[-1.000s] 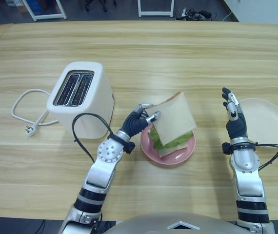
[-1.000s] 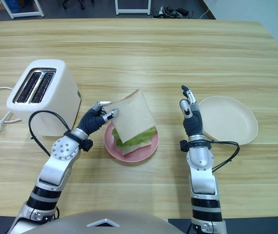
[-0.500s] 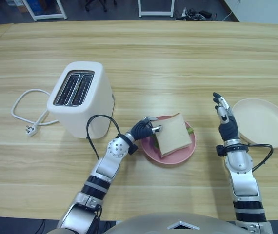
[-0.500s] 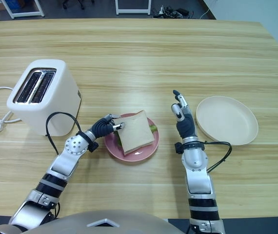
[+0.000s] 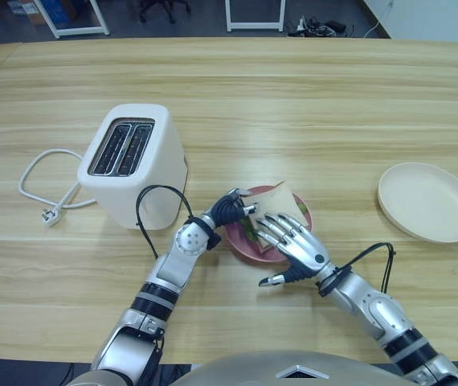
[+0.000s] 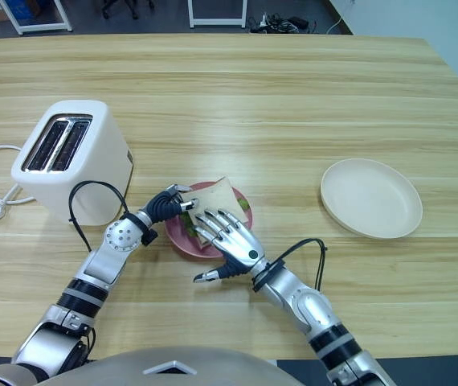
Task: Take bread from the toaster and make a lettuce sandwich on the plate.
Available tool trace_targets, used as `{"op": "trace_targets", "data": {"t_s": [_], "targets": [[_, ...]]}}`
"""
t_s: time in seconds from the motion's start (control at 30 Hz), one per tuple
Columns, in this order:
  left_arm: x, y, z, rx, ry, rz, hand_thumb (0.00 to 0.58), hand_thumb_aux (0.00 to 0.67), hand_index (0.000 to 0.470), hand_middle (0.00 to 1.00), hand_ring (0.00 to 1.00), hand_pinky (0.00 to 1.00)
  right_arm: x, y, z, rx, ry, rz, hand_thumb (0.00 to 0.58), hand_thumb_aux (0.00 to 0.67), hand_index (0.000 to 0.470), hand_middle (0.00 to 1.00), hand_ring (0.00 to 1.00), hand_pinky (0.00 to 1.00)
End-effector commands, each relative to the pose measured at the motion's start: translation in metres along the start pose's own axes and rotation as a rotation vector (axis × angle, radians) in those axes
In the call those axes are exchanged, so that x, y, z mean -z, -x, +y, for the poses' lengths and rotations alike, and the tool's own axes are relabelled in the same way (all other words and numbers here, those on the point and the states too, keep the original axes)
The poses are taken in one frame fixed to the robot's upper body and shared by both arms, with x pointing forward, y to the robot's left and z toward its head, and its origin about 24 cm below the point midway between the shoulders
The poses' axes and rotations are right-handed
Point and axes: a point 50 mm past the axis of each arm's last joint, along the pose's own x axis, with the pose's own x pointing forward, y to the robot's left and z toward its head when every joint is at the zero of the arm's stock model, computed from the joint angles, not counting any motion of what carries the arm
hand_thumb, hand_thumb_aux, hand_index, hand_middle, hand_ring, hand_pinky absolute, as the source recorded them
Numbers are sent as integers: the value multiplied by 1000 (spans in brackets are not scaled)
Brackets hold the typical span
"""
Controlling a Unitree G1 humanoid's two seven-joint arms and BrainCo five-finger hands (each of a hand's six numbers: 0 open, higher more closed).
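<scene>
A pink plate (image 5: 238,242) sits on the table just right of the white toaster (image 5: 132,165). On it lies a sandwich: a top bread slice (image 5: 280,198) with green lettuce (image 5: 303,210) peeking out at the edges. My left hand (image 5: 231,211) rests at the plate's left side, fingers curled onto the left edge of the top slice. My right hand (image 5: 293,241) lies palm down with fingers spread, covering the near half of the sandwich. The toaster's two slots look dark.
A cream plate (image 5: 428,201) stands on the right of the table. The toaster's white cord (image 5: 36,181) loops left and ends in a plug (image 5: 50,215). Bare wooden table stretches behind the plates.
My left hand lowered the raised bread slice flat onto the lettuce. My right hand swung from upright beside the plate, left and down, onto the sandwich.
</scene>
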Motion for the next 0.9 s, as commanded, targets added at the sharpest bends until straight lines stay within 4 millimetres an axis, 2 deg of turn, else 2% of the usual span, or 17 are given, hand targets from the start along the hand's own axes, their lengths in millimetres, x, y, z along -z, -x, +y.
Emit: {"op": "trace_targets", "data": {"t_s": [0.03, 0.1, 0.13, 0.17, 0.2, 0.27, 0.33, 0.43, 0.53, 0.6, 0.73, 0.8, 0.83, 0.87, 0.9], "targets": [[16, 12, -20, 85, -36, 81, 580, 670, 470, 1000, 1000, 1000, 7, 46, 69, -581, 11, 92, 0, 0, 0, 0, 0, 0], [11, 14, -19, 54, -123, 57, 580, 670, 470, 1000, 1000, 1000, 1, 52, 73, -645, -57, 93, 0, 0, 0, 0, 0, 0], [8, 14, -16, 5, -229, 51, 568, 575, 404, 353, 353, 353, -1, 54, 74, -668, -88, 92, 0, 0, 0, 0, 0, 0], [7, 14, -10, -78, -430, 72, 363, 260, 182, 0, 0, 0, -4, 57, 75, -686, -116, 92, 0, 0, 0, 0, 0, 0], [4, 14, 2, -195, -592, 65, 0, 0, 0, 0, 0, 0, -5, 59, 76, -707, -135, 93, 0, 0, 0, 0, 0, 0], [-9, 18, 25, -465, -847, 2, 0, 0, 0, 0, 0, 0, -7, 65, 79, -747, -164, 96, 0, 0, 0, 0, 0, 0], [-26, 26, 36, -682, -925, -92, 0, 0, 0, 0, 0, 0, -7, 69, 78, -760, -177, 108, 0, 0, 0, 0, 0, 0], [-34, 34, 37, -807, -914, -142, 0, 0, 0, 0, 0, 0, -1, 73, 73, -744, -184, 149, 0, 0, 0, 0, 0, 0], [-25, 37, 31, -805, -895, -110, 0, 0, 0, 0, 0, 0, 8, 74, 64, -697, -180, 170, 0, 0, 0, 0, 0, 0], [-13, 38, 25, -757, -838, -73, 0, 0, 0, 0, 0, 0, 13, 63, 47, -535, -179, 165, 0, 0, 0, 0, 0, 0], [5, 41, 10, -672, -592, -26, 0, 0, 0, 0, 0, 0, 21, 35, -14, -5, -254, 105, 0, 0, 0, 0, 0, 0], [13, 42, 5, -638, -492, -2, 0, 0, 0, 0, 0, 0, 22, 32, -42, 195, -308, 65, 0, 0, 0, 0, 0, 0], [17, 43, 4, -630, -451, 20, 0, 0, 0, 31, 31, 31, 23, 32, -53, 275, -329, 51, 0, 0, 0, 0, 0, 0], [21, 44, 3, -622, -412, 32, 0, 0, 0, 549, 549, 549, 23, 33, -62, 340, -357, 43, 0, 0, 0, 0, 0, 0], [23, 45, 3, -614, -378, 34, 0, 0, 0, 1000, 1000, 1000, 24, 34, -69, 398, -381, 35, 0, 0, 0, 0, 0, 0]]}}
